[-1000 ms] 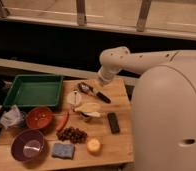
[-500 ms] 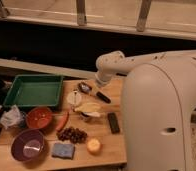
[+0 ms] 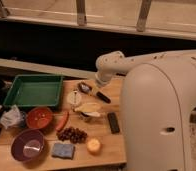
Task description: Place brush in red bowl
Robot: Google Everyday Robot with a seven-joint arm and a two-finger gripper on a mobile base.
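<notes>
The brush (image 3: 93, 92) lies on the wooden table (image 3: 111, 150) at its back middle, dark rounded head to the left and black handle running down to the right. The red bowl (image 3: 39, 118) sits at the left, in front of the green tray, holding only pale specks. My gripper (image 3: 97, 85) hangs from the white arm (image 3: 113, 62) right over the middle of the brush; how far above it, or whether it is touching it, I cannot tell.
A green tray (image 3: 33, 90) stands at the back left and a purple bowl (image 3: 28, 145) at the front left. A banana (image 3: 89, 107), a black block (image 3: 112, 122), grapes (image 3: 72, 134), a blue sponge (image 3: 62, 150), a yellow round thing (image 3: 93, 145) and a crumpled bag (image 3: 11, 118) are also there. My white body (image 3: 163, 120) hides the right side.
The arm has swung slightly left and lower, with the gripper over the brush. The white body fills more of the right side. The brush and bowls have not moved.
</notes>
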